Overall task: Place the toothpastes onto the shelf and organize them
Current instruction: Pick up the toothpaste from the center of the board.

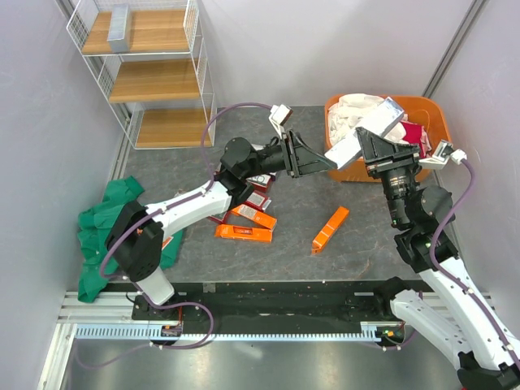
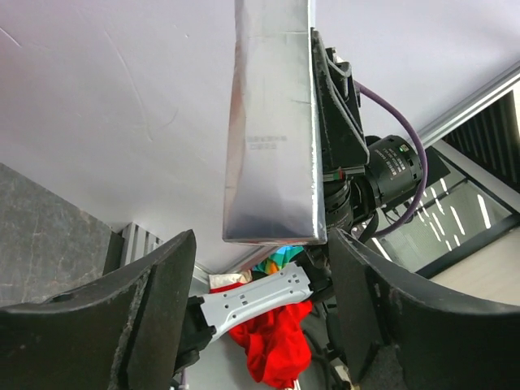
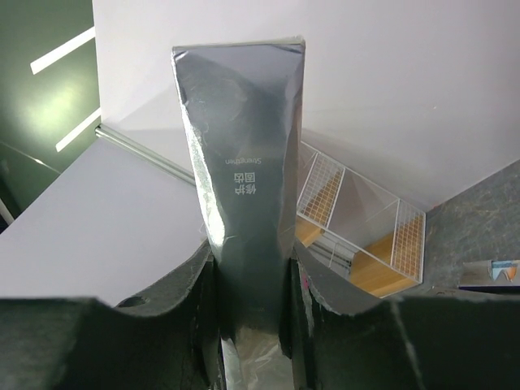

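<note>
Silver toothpaste carton point(image 1: 343, 151) sits clamped in the raised right hand point(image 3: 248, 262), the outstretched left hand point(image 2: 260, 252) gaping at its tip.

The right gripper point(image 1: 367, 142) clamps a silver carton point(image 1: 343, 152) in mid-air, its free end right at the left gripper point(image 1: 315, 161).

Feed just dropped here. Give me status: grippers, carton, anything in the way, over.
Right gripper shut on silver carton. Left gripper open, jaws flanking its free end. Shelf top tier holds one grey carton. Orange cartons loose on table, clear of the grippers.
</note>
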